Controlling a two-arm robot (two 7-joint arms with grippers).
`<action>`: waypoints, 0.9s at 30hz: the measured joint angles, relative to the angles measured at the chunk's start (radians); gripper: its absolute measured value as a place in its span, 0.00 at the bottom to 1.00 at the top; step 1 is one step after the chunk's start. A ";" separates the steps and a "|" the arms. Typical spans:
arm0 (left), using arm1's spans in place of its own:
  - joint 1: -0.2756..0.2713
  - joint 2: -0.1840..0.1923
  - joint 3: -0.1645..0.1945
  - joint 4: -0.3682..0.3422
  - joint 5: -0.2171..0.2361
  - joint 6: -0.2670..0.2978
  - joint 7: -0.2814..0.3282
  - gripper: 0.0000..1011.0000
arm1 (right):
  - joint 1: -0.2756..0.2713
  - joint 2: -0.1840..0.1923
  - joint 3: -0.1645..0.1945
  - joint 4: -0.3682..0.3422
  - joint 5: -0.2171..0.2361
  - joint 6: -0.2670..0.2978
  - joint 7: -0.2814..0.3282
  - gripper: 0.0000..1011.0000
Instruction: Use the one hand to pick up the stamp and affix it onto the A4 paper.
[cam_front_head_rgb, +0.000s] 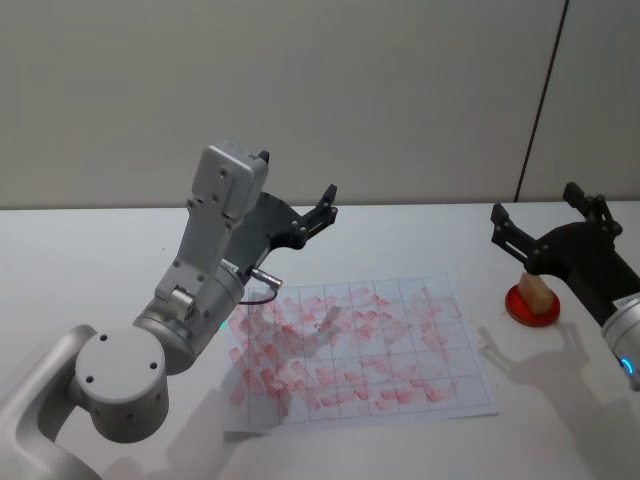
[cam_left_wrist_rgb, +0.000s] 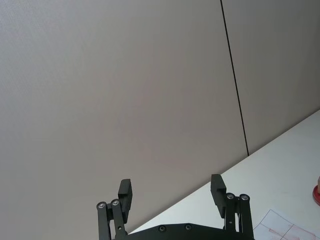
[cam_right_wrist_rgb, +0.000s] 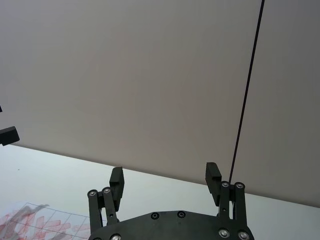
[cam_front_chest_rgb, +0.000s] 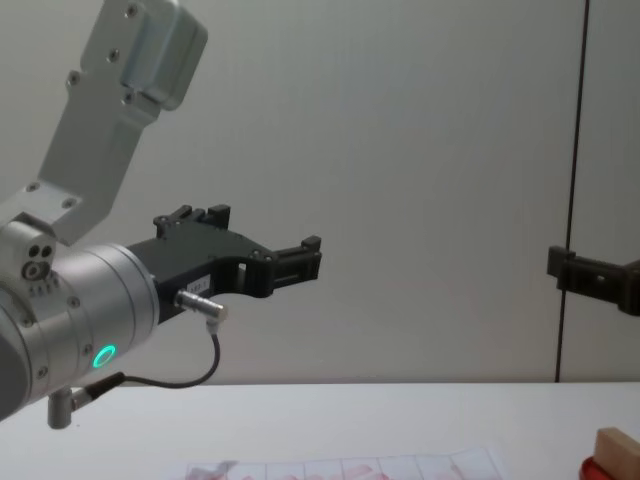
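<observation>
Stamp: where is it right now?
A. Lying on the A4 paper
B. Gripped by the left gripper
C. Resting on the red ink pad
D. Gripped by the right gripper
C. The stamp sits on the red ink pad, to the right of the A4 paper. The right gripper above it and the left gripper are both open and empty.

White worktop (cam_front_head_rgb: 90, 260), flat red ink pad (cam_front_head_rgb: 518, 307) sitting at its right side; plain wall (cam_front_head_rgb: 300, 90) behind, one dark vertical seam (cam_front_head_rgb: 541, 100).
</observation>
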 joint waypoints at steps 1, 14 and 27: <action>0.000 0.000 0.000 0.000 0.000 0.000 0.000 0.99 | 0.000 0.000 0.000 0.000 0.000 0.000 0.000 0.99; 0.000 0.000 0.000 0.000 0.000 0.000 0.000 0.99 | 0.000 0.000 0.000 0.000 0.000 0.000 0.000 0.99; 0.000 0.000 0.000 0.000 0.000 0.000 0.000 0.99 | 0.000 0.000 0.000 0.001 0.000 0.000 0.000 0.99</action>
